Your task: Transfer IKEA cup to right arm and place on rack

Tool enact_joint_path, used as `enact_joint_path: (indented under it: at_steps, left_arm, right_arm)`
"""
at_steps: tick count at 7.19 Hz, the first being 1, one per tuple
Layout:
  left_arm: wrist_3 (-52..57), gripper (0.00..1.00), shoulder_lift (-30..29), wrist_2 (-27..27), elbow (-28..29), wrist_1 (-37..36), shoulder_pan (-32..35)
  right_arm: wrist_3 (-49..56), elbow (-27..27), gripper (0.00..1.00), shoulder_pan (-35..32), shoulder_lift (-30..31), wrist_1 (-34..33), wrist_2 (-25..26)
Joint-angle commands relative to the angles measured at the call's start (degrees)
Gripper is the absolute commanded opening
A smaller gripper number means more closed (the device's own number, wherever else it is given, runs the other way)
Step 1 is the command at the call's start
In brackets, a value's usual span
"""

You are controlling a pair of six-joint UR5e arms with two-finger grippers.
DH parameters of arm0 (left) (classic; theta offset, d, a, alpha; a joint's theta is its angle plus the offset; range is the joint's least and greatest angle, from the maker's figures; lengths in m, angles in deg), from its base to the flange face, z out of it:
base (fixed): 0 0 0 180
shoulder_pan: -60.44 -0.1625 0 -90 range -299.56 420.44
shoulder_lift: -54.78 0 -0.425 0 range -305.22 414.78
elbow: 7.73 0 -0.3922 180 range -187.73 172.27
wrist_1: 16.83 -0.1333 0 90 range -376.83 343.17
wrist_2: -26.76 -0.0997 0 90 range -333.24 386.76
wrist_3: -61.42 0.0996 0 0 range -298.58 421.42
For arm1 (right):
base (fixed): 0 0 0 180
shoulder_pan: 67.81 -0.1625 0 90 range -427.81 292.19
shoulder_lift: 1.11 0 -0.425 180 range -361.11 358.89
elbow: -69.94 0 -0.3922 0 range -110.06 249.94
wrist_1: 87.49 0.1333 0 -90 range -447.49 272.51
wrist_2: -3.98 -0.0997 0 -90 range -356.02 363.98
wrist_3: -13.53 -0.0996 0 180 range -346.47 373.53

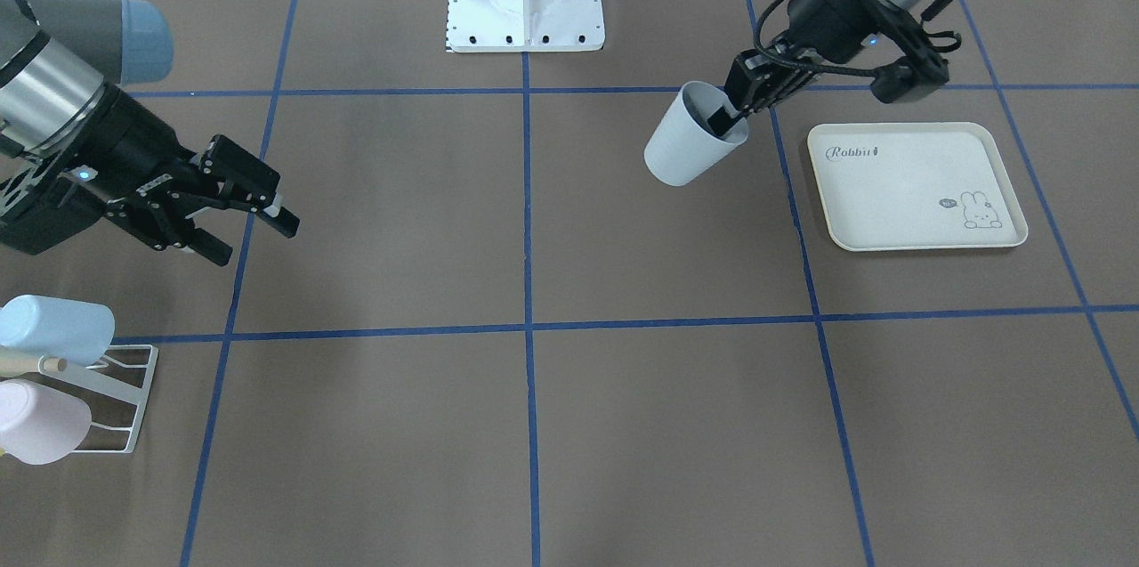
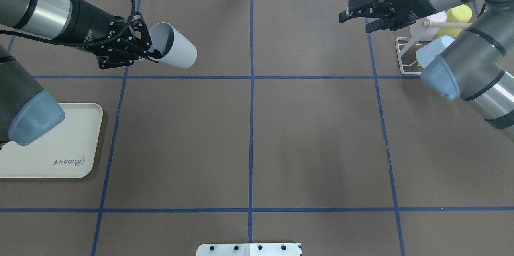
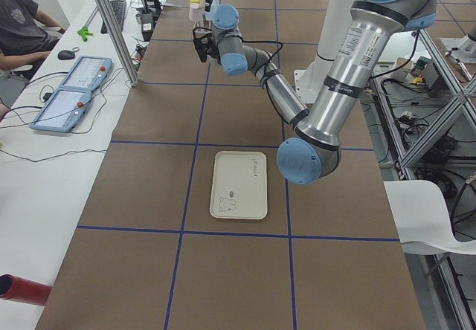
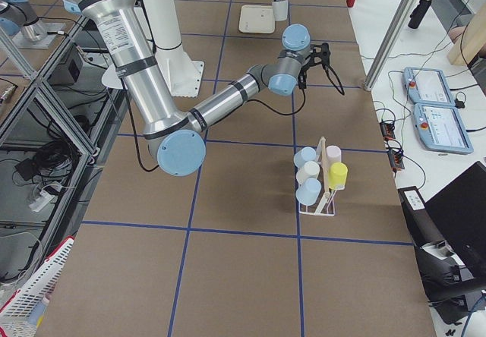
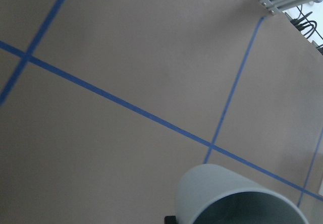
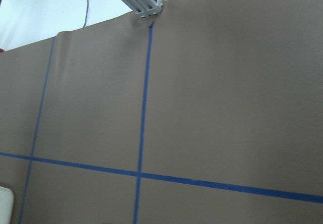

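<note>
The left end effector (image 2: 153, 53) clamps the cup (image 2: 176, 51) by its rim, base toward the right end effector (image 2: 355, 22) (spread, well apart)

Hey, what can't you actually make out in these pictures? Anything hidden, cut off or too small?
- rack: the front-facing view cuts it off at the left edge. Overhead, the right arm covers much of it. Which prongs are free is unclear.
- cup: in the left wrist view the bottom edge cuts it off, so the grip is hidden.
- tray: overhead, the left arm covers a corner.
</note>
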Motion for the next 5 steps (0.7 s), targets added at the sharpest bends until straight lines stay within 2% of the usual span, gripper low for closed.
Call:
enact_joint_path:
  at_steps: [1, 2, 3, 4, 5]
  left_arm:
    - [-12.61, 0.0, -1.92, -0.23, -0.27, 9.49, -4.18]
    - [-20.34, 0.0, -2.37, -0.67, 0.16, 14.06, -4.29]
    - [-27.11, 0.0, -2.46, -1.97, 0.86, 19.16, -4.29]
    - [-34.14, 0.0, -2.63, -3.99, 2.17, 26.34, -4.38]
    - [-37.17, 0.0, -2.72, -4.01, 3.14, 30.5, -4.38]
  right_arm:
    - [-16.13, -0.11, 0.89, 3.49, -0.88, 18.12, 0.64]
    - [-20.63, 0.07, 0.94, 4.2, -0.89, 25.41, 1.16]
    - [-25.28, 0.07, 0.98, 5.77, -0.98, 32.71, 4.04]
    - [-30.12, 0.07, 0.98, 8.83, -0.89, 39.3, 8.85]
    - [-31.99, -0.19, 0.98, 11.99, -0.89, 44.33, 13.08]
